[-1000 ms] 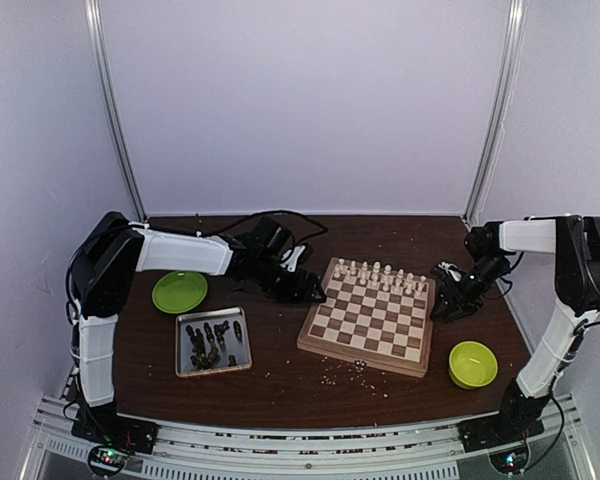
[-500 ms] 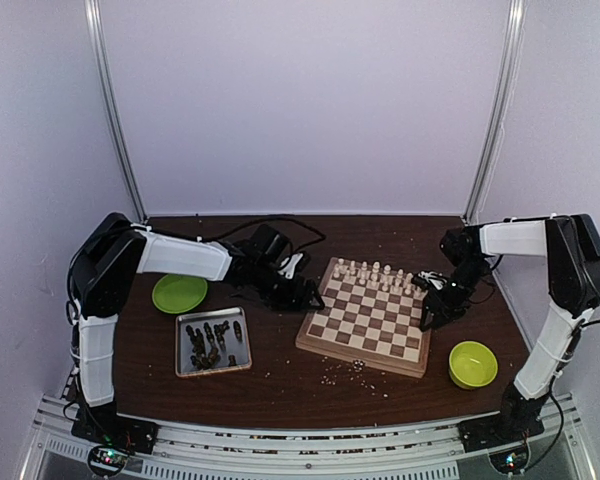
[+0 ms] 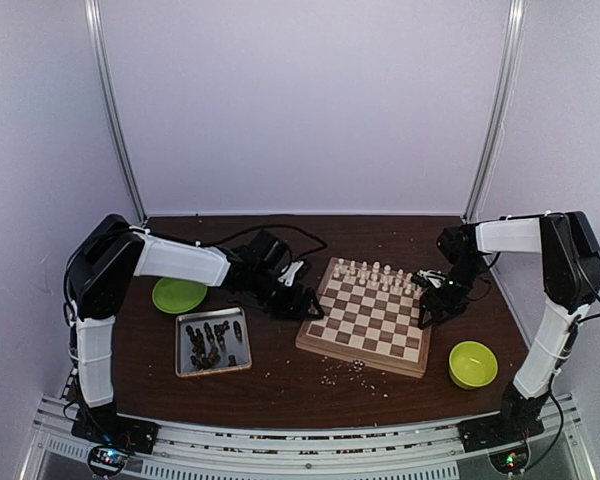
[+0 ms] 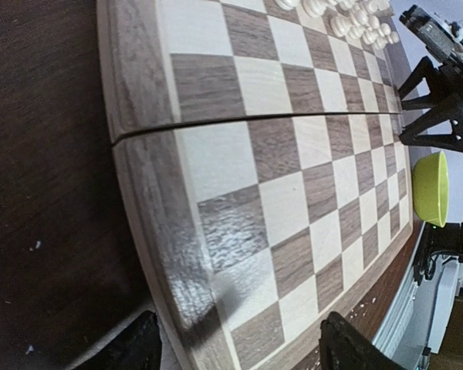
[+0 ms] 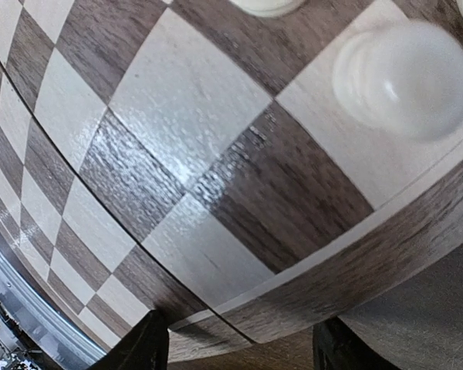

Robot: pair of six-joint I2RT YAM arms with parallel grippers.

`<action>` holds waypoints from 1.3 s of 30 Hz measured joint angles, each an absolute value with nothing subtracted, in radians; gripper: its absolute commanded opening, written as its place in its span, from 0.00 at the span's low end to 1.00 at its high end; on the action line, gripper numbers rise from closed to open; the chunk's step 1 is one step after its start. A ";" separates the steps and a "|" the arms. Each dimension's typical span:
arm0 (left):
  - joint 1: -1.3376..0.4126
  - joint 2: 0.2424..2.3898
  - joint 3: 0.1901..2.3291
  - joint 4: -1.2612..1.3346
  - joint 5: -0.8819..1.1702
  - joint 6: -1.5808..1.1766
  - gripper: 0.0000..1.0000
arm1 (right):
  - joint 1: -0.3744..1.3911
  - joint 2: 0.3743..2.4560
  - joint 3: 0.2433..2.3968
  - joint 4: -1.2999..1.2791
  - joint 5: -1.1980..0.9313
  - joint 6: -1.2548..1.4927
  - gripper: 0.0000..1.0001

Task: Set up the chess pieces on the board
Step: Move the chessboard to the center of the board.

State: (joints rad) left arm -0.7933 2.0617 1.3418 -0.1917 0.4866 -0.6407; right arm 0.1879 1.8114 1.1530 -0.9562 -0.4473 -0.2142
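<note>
The right claw (image 3: 430,312) now reaches the board's (image 3: 370,320) three o'clock edge. The left claw (image 3: 300,303) is nearer its nine o'clock edge.

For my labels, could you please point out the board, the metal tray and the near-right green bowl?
board (image 3: 369,319): top view, central squares.
metal tray (image 3: 179,346): top view, left rim.
near-right green bowl (image 3: 473,364): top view, bare inside.

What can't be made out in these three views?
- Top view: the chess pieces in the tray are too small to tell types.
- Right wrist: a pale chessman is blurred, too close to the lens.
- Left wrist: the pale row on the board is cut off by the top edge.
</note>
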 measured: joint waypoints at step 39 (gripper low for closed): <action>-0.898 1.805 0.990 -0.192 0.428 -0.638 0.73 | 0.448 1.886 1.303 -0.909 -0.329 -0.237 0.64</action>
